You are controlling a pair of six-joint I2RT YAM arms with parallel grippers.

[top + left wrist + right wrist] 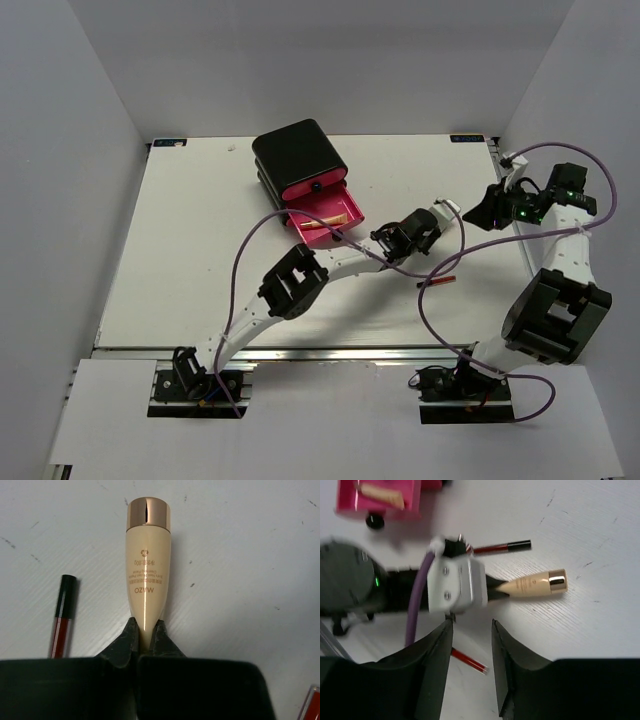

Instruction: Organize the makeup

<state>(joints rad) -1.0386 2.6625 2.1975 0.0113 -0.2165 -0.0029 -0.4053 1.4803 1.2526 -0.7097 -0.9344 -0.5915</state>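
My left gripper [145,630] is shut on the narrow tail of a gold-beige tube [146,575] with a shiny gold cap, just over the white table. The right wrist view shows the same grip [502,587] and tube [535,584]. A thin dark-red lip stick [62,620] lies left of the tube and also shows in the right wrist view [502,546]. My right gripper [470,622] is open and empty, above a second dark-red stick [470,661] [437,282], which lies near the right arm. From above, the right gripper [487,212] is just right of the left wrist [410,232].
The black box [300,160] stands at the back centre with one pink drawer [345,203] pulled open, a peach item [325,222] inside. The drawer also shows in the right wrist view [375,505]. Purple cables [440,265] loop over the table. A red corner [312,705] is at the frame edge.
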